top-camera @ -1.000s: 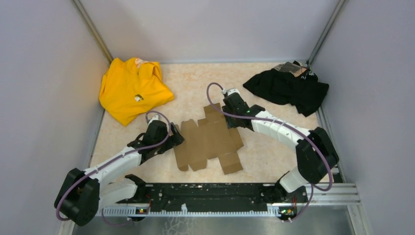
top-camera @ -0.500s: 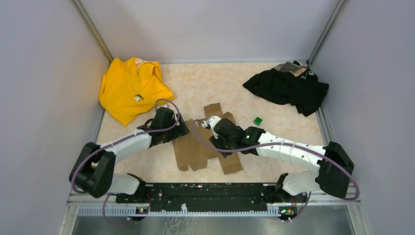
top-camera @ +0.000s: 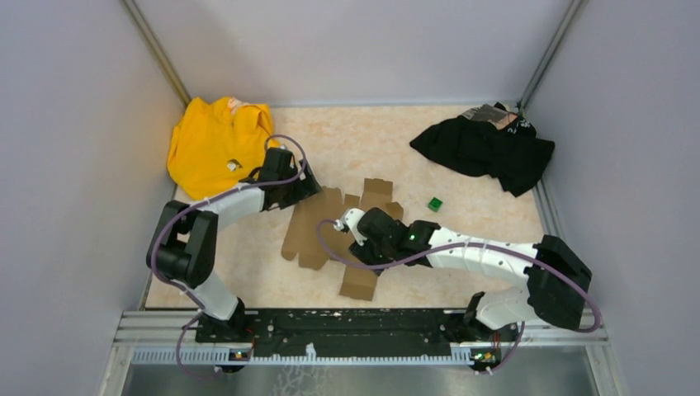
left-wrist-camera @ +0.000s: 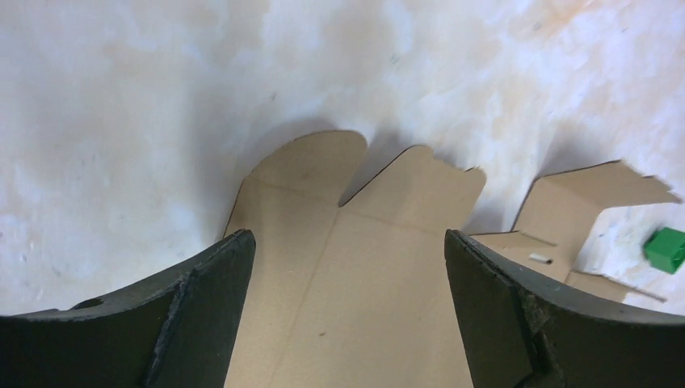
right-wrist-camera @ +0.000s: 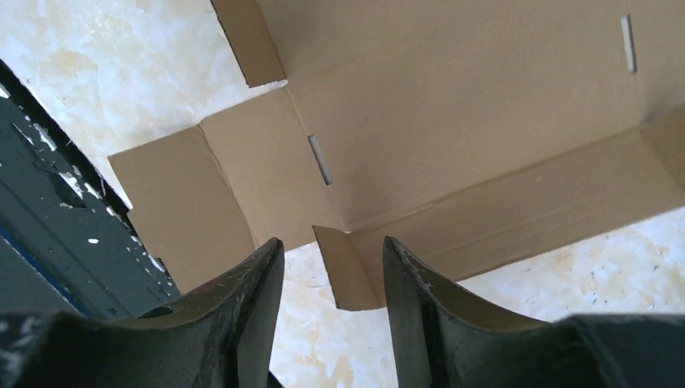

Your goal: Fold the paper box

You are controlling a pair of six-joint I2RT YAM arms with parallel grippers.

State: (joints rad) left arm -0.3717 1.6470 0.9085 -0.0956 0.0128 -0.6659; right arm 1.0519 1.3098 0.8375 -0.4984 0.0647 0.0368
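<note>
Because the flat brown cardboard box sheet (top-camera: 307, 235) lies loose on the pale surface (top-camera: 347, 148), it could slide or crumple if you push it sideways. Your left end effector (left-wrist-camera: 347, 242) hangs wide open over its far-left flaps. Your right end effector (right-wrist-camera: 331, 250), open too, hovers by a small near flap. A tiny green cube (top-camera: 434, 203) sits right of the box; the far side has more room.

Left arm (top-camera: 235, 204): white link shells, black joints, black wrist behind jaws. Purple cable (top-camera: 285, 142) runs along it in loops. Right arm (top-camera: 483, 254): same white-black build, same kind of cable, small green light (top-camera: 410, 238) behind jaws. Fingers (left-wrist-camera: 202, 315) matte black, curved, tapering, a little scuffed.
</note>
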